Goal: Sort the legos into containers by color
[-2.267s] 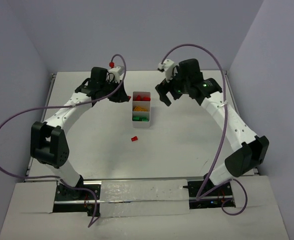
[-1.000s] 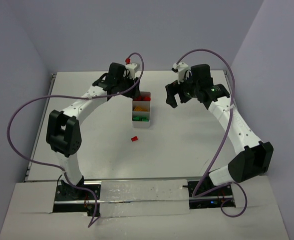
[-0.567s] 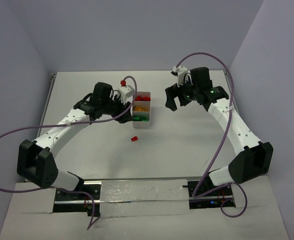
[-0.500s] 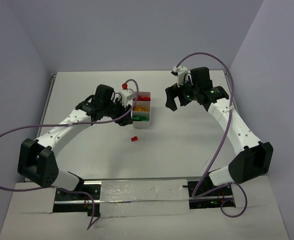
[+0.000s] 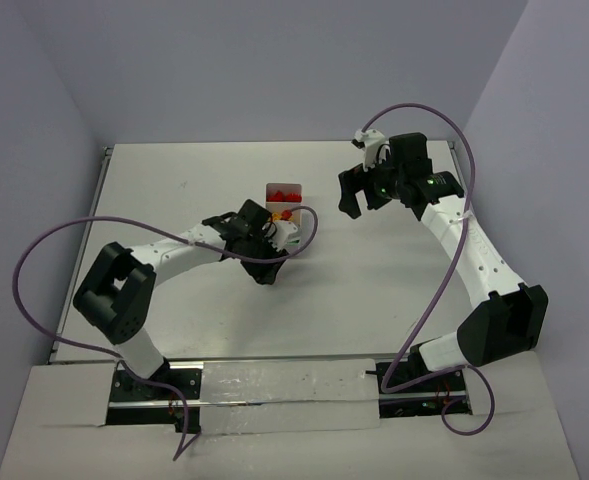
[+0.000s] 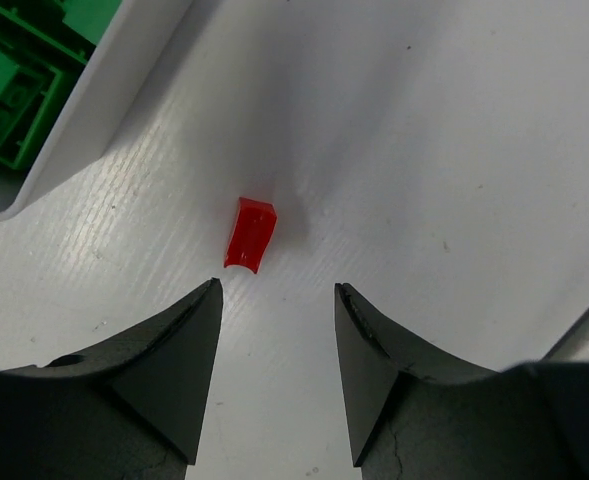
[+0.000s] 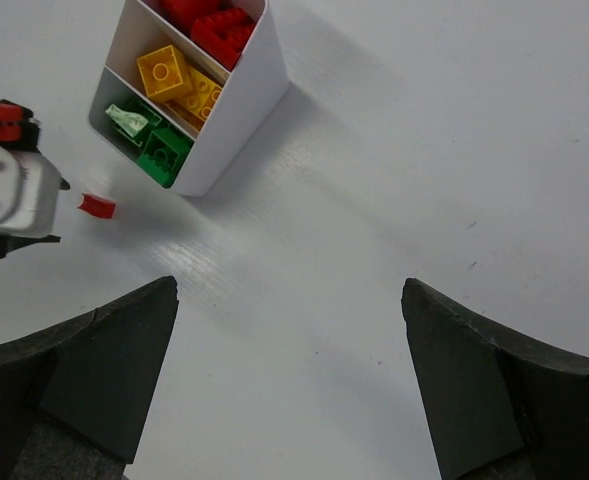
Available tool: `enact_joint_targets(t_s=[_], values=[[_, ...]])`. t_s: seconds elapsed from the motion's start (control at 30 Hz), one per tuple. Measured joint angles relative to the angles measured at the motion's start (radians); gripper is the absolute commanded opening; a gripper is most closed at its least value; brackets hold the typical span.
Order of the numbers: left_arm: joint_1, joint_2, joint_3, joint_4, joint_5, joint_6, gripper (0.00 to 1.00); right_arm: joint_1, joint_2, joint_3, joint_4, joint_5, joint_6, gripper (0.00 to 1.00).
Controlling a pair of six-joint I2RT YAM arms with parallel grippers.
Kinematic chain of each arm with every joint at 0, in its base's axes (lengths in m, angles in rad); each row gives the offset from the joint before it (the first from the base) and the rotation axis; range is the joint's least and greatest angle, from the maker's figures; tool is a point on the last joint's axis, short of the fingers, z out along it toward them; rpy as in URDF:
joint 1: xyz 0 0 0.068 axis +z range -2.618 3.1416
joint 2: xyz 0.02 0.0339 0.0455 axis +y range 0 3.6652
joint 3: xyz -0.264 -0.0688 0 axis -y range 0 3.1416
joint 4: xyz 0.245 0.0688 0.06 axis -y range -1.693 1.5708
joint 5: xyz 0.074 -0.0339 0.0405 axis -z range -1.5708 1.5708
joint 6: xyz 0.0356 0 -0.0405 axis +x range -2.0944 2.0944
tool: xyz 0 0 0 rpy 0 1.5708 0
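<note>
A single red lego (image 6: 250, 234) lies on the white table just beyond my left gripper's (image 6: 277, 292) open fingertips, slightly left of centre and untouched. In the top view the left gripper (image 5: 266, 272) hangs low over that spot and hides the brick. The white three-compartment tray (image 7: 239, 100) holds red legos (image 7: 214, 25), yellow legos (image 7: 179, 80) and green legos (image 7: 154, 145). The red brick also shows in the right wrist view (image 7: 97, 206) near the tray's green end. My right gripper (image 7: 290, 288) is wide open and empty, held above the table right of the tray (image 5: 284, 186).
The tray's green corner (image 6: 104, 100) sits close to the upper left of the left gripper. The left arm's white camera housing (image 7: 9, 195) is beside the red brick. Grey walls enclose the table on three sides.
My left arm has swung from beside the tray down and toward the front, and now sits over the loose red brick. The right gripper has barely moved.
</note>
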Motion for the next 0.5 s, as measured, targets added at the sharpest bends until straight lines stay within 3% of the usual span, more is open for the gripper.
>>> enact_joint_targets(t_s=[0.5], values=[[-0.043, 0.144, 0.061, 0.015, -0.068, 0.041, 0.54, -0.010, 0.000, 0.000, -0.001, -0.001, -0.004, 1.00]])
